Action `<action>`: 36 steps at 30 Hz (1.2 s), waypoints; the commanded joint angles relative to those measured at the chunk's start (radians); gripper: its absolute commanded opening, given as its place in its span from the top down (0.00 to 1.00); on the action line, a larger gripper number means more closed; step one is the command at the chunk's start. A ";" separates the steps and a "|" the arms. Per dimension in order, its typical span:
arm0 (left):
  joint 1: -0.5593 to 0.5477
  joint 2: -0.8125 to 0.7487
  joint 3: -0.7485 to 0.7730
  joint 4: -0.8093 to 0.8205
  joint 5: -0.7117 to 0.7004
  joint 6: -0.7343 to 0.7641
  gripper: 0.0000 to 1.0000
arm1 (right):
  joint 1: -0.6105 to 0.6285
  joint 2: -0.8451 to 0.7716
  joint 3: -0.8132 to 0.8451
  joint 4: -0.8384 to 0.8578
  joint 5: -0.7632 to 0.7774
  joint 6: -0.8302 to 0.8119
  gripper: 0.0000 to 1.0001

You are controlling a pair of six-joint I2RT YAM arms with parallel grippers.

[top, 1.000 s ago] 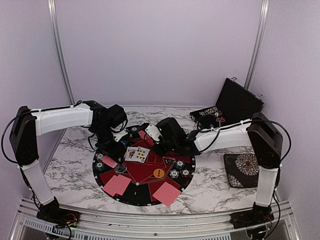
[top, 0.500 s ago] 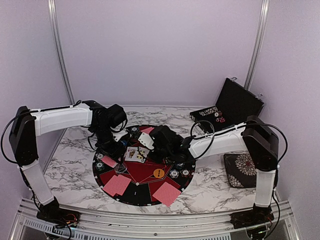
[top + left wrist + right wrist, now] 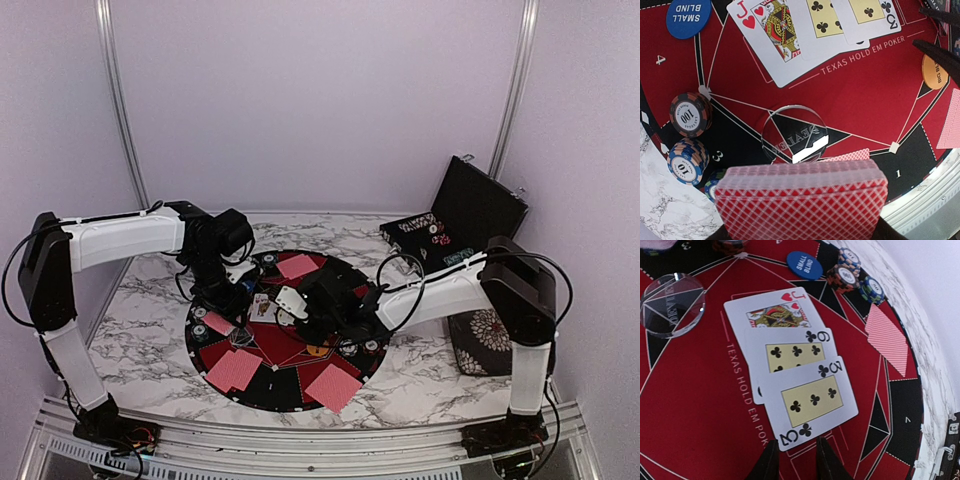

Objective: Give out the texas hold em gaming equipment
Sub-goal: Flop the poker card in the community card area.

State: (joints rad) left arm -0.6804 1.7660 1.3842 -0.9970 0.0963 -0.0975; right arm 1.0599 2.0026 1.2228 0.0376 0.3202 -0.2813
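— What's face up on the red felt?
— Three overlapping cards: jack of hearts (image 3: 774, 315), six of clubs (image 3: 795, 351), three of clubs (image 3: 812, 401).

— And the buttons?
— A blue small-blind disc (image 3: 805, 265) beside striped chip stacks (image 3: 847, 276); an orange disc (image 3: 935, 70) opposite.

— Face-down cards?
— Several red-backed cards (image 3: 888, 337) on the felt, and a squared red-backed deck (image 3: 802, 205) close under the left wrist camera.

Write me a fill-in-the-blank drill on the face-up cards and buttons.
1. The top face-up card is the three of ____.
2. The blue button reads ____ blind.
3. The bottom face-up card is the ____ of hearts.
4. The left fingers hold a ____ of red-backed cards.

Missing: clubs; small; jack; deck
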 commanded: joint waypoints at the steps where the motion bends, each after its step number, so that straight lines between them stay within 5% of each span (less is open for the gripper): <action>1: 0.005 -0.032 -0.006 0.000 0.011 -0.002 0.55 | 0.018 -0.069 -0.019 -0.029 -0.089 0.079 0.74; 15: 0.004 -0.029 -0.001 -0.002 0.021 -0.005 0.54 | -0.185 -0.206 0.009 -0.112 -0.484 0.460 0.56; 26: -0.008 -0.021 0.019 -0.004 0.021 -0.004 0.54 | -0.322 -0.203 -0.051 0.010 -0.806 0.697 0.53; 31: -0.011 -0.017 0.028 -0.008 0.020 -0.004 0.54 | -0.325 -0.186 -0.047 0.005 -0.833 0.714 0.52; 36: -0.013 -0.014 0.031 -0.009 0.018 -0.002 0.54 | -0.322 -0.200 -0.047 -0.126 -0.679 0.670 0.48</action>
State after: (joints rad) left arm -0.6884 1.7660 1.3884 -0.9974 0.1051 -0.0975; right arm 0.7399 1.8072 1.1667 -0.0013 -0.4564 0.4015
